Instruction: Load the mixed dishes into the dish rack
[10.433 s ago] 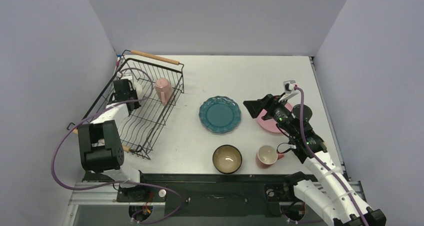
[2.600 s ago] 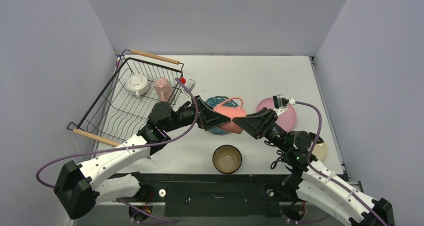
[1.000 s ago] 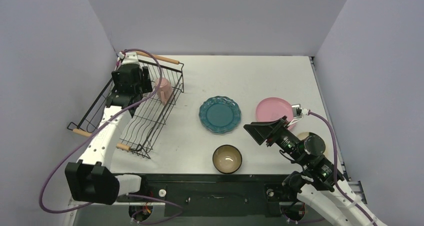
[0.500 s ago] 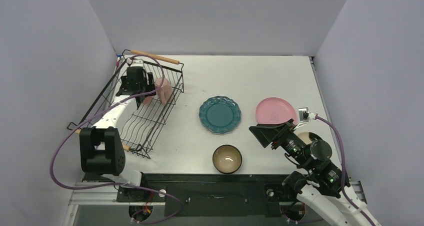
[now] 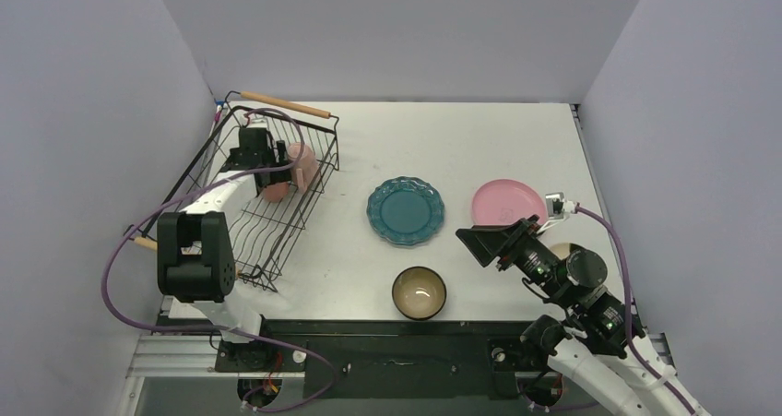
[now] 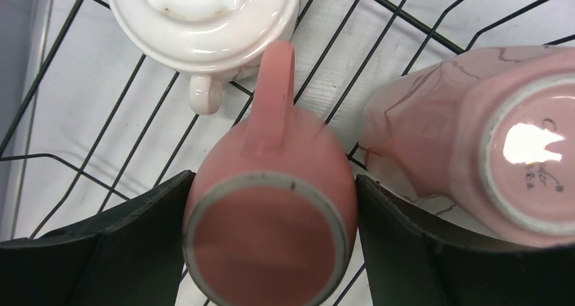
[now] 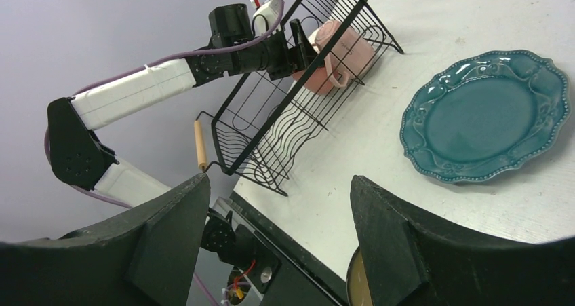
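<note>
My left gripper (image 6: 272,184) is shut on a pink mug (image 6: 271,231) inside the dish rack (image 5: 263,236), with a jaw pressed against each side and the handle pointing away. A white mug (image 6: 203,14) and a second pink mug (image 6: 488,136) stand upside down just beyond it on the wires. In the top view the held mug (image 5: 275,192) sits beside the other pink mug (image 5: 301,162). The teal plate (image 5: 406,210), the pink plate (image 5: 505,200) and the dark bowl (image 5: 420,292) lie on the table. My right gripper (image 5: 479,241) hovers open and empty near the pink plate.
A cream plate (image 5: 556,250) lies mostly hidden under the right arm. The rack's wooden handles (image 5: 284,105) are at its far and near ends. Grey walls close in the table on three sides. The right wrist view shows the teal plate (image 7: 485,116) and the rack (image 7: 298,136).
My left gripper has taken the pink mug from my right gripper and lowered it beside the other pink mug. The right arm has drawn back.
</note>
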Robot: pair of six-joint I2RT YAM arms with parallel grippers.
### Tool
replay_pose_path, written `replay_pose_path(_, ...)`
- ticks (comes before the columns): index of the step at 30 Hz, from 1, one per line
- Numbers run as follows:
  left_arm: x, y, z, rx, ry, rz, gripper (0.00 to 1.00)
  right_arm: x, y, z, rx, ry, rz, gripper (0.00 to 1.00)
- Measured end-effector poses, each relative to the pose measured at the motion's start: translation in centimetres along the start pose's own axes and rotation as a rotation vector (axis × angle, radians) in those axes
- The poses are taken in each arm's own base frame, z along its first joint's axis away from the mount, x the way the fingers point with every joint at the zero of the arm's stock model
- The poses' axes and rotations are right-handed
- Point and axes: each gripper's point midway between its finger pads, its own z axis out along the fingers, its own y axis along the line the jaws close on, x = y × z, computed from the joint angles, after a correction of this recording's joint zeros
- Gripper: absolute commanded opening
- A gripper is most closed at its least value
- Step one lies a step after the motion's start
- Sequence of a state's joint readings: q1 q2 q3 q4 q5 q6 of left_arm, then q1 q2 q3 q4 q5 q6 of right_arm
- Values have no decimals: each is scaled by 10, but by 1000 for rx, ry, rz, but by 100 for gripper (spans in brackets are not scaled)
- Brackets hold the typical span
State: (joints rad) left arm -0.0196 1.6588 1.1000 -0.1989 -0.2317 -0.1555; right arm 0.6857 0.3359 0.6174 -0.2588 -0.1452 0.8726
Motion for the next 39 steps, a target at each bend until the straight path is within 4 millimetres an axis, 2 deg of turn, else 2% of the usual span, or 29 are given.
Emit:
replay_pose_path(6, -1, -7, 11, 18, 22, -32, 27, 2, -2, 2, 9, 8, 2, 70)
replay_pose_path(7, -2, -8, 12, 20, 22, -38, 35, 2, -2, 3, 10, 9, 3, 70)
replay_pose_path(10, -4, -10, 13, 22, 21, -52, 52, 2, -2, 5, 11, 10, 3, 70)
replay_pose_path(11, -4, -10, 13, 22, 22, -55, 54, 2, -2, 5, 11, 10, 4, 70)
replay_pose_path(14, -4, -10, 13, 21, 22, -68, 73, 1, -2, 7, 9, 9, 8, 70)
replay_pose_path(17, -5, -11, 13, 20, 22, -77, 81, 1, -1, 8, 8, 8, 11, 70)
replay_pose_path(19, -5, -10, 13, 15, 21, -85, 97, 1, -1, 8, 9, 9, 14, 70)
replay_pose_path(25, -17, -2, 4, -32, -22, -123, 96, 1, -1, 9, 10, 10, 21, 70)
replay_pose_path(30, -38, 6, -16, -68, -92, -147, 96, 4, -4, 13, 21, 20, 30, 69)
replay_pose_path(36, -65, 18, -62, -100, -217, -186, 96, 6, -7, 17, 35, 32, 36, 69)
replay_pose_path(39, -81, 13, -95, -77, -306, -171, 97, 8, -10, 20, 50, 39, 41, 68)
